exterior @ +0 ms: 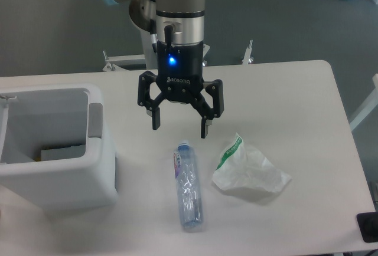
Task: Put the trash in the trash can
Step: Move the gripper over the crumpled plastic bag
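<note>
Open hand above bottle, nothing picked yet.
Left: one boxy white plastic trash can [101,173]. Black two-finger hand [180,127] spread wide, empty, over the white counter [307,91]. One crushed clear bottle with blue cap [188,185] just nearside, long axis near-far, cap toward hand. Right: one crumpled white wrapper with green print [248,170].

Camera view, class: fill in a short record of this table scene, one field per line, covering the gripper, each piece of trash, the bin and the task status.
gripper: black two-finger gripper, jaws spread open, holding nothing, above the bottle's cap end
bottle: crushed clear plastic bottle with blue cap, lying flat on the table, cap toward the gripper
wrapper: crumpled white plastic wrapper with green print, on the table, right of the bottle in the image
bin: boxy white plastic trash can, left of the bottle, something flat lying inside
status: both trash items outside the bin
</note>
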Controlling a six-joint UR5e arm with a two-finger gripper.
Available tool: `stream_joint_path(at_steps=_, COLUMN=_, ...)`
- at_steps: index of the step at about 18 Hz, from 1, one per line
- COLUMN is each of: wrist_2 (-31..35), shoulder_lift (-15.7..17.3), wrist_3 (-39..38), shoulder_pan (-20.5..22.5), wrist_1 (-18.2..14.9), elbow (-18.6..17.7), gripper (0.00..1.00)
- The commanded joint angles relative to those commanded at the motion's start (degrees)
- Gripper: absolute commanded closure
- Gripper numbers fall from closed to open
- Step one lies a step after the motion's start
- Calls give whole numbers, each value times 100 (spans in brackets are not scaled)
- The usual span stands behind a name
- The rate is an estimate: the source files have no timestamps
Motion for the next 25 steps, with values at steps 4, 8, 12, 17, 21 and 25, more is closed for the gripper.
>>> stream_joint_path(at_steps=4, wrist_2=9, shoulder_lift=-9, wrist_3=-9, shoulder_pan=-17, wrist_1=-9, elbow=-8, gripper=0)
stream_joint_path(at_steps=8, wrist_2=-35, shoulder_lift=-149, wrist_3=-18, shoulder_pan=-52, wrist_1=53, elbow=-140, gripper=0)
stream_joint_path(at_steps=12, wrist_2=-26, shoulder_lift=-404, wrist_3=-681, shoulder_pan=-70, wrist_1=149, elbow=-123, gripper=0)
stream_joint_path(at_steps=17, wrist_2=-166, shoulder_lift=-808, wrist_3=-1810, shoulder_pan=-193, wrist_1=150, elbow=210, gripper=0)
stream_joint_path(at_steps=21, wrist_2=-132, shoulder_lift=-1308, wrist_3=-2065, shoulder_pan=-228, wrist_1=150, elbow=412, gripper=0)
stream_joint_path(at_steps=25, wrist_2=-88, shoulder_lift=-1652, wrist_3=-1987, shoulder_pan=-237, wrist_1=141, elbow=483, gripper=0)
